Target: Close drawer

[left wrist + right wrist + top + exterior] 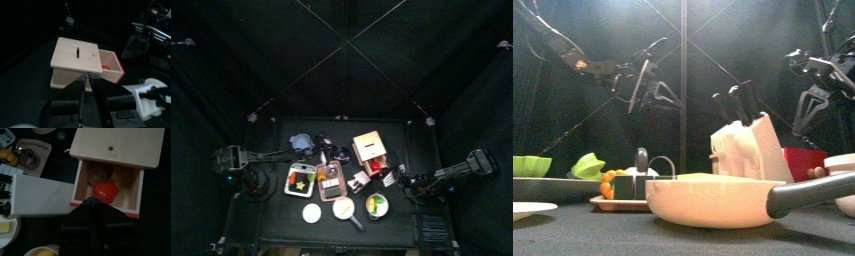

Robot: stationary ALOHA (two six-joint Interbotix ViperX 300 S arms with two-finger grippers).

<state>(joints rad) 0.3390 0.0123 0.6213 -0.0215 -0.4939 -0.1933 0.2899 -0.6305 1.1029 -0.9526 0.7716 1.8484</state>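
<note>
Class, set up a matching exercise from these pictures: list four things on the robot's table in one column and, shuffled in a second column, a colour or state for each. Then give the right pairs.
Things:
1. the drawer
2. the round object inside the drawer
3. the knife block
4. the left gripper

Colour or state:
A. white, with dark handles sticking up
B. red
C. pulled out of its light wooden box, open
D. black, hanging close to the wooden box

Pairs: 1-C, 2-B, 3-A, 4-D
</note>
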